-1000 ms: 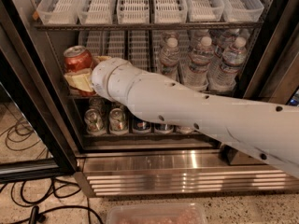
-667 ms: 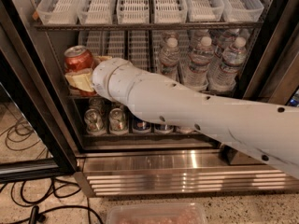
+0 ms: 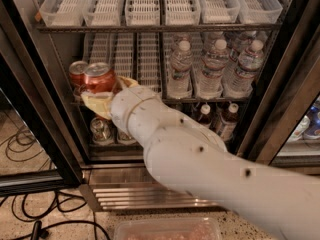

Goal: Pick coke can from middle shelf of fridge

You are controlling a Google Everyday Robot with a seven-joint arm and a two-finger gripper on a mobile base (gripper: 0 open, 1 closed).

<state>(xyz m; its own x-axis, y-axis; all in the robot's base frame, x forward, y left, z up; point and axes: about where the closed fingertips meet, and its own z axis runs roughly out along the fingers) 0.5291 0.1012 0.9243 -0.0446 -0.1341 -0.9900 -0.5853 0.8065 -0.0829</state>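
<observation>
The fridge (image 3: 35, 119) stands open, and my white arm reaches into its left side. My gripper (image 3: 104, 90) is at the left end of the middle shelf (image 3: 200, 100), its yellowish fingers (image 3: 97, 104) closed around a red coke can (image 3: 99, 78) with a silver top. The can is held a little in front of the shelf's left lane. A second red coke can (image 3: 77, 72) stands just behind and to the left of it. My finger hides the lower part of the held can.
Several water bottles (image 3: 215, 66) fill the right of the middle shelf. White slotted trays (image 3: 145, 4) sit on the shelf above. Silver cans (image 3: 101, 130) and brown bottles (image 3: 227, 119) stand below. Cables (image 3: 25, 216) lie on the floor at left, and a clear container (image 3: 167, 229) is at the bottom edge.
The gripper and the can have come right and toward the camera, out from the shelf's left end. A second red can now shows behind the held one.
</observation>
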